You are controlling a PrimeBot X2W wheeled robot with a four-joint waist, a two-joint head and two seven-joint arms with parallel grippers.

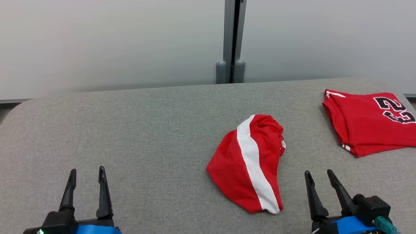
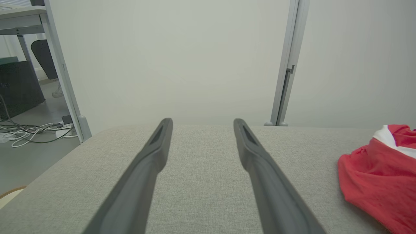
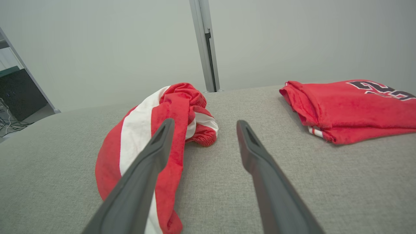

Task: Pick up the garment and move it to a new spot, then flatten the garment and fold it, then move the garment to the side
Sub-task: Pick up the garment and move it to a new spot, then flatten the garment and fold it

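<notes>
A crumpled red garment (image 1: 248, 164) with a broad white stripe lies bunched on the grey table (image 1: 130, 130), right of centre. It also fills the left half of the right wrist view as the garment (image 3: 172, 107), and its red edge, the garment (image 2: 373, 175), lies at the right of the left wrist view. My right gripper (image 1: 319, 175) stands open near the front edge, just right of the garment and apart from it. My left gripper (image 1: 87, 174) is open at the front left, far from the cloth, with nothing between its fingers.
A folded red jersey (image 1: 370, 122) with black numbers lies at the table's far right edge. A pale partition wall with a grey post (image 1: 231, 42) runs behind the table. Cables (image 2: 29, 131) and a desk stand on the floor beyond the table's left end.
</notes>
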